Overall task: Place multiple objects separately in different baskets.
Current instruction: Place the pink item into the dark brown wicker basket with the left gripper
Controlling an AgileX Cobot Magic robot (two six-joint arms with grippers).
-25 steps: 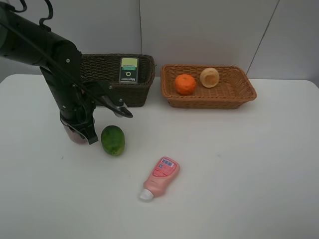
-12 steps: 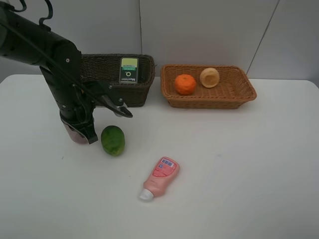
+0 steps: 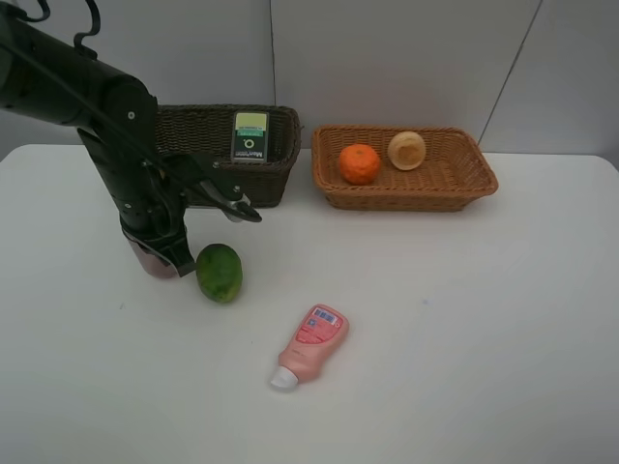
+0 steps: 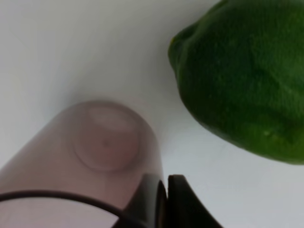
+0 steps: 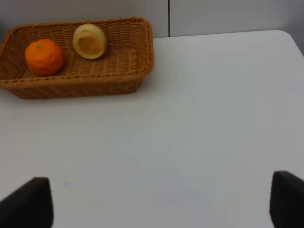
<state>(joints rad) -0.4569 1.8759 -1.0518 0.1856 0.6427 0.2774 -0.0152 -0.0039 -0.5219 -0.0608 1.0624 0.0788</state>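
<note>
I have the left gripper (image 4: 161, 202) pinched shut on one wall of the mauve cup (image 4: 97, 149), which sits on the table (image 3: 464, 319) at the left, near the dark brown basket (image 3: 266, 179) and just beside the green fruit (image 3: 219, 273). The right gripper (image 5: 156, 204) hangs wide open, holding nothing. I judge a one-wall pinch lets the cup swing, so I would lift straight up until it clears the fruit, carry it slowly to the far side, and lower it beside the green-and-black box (image 3: 250, 135) without knocking it.
</note>
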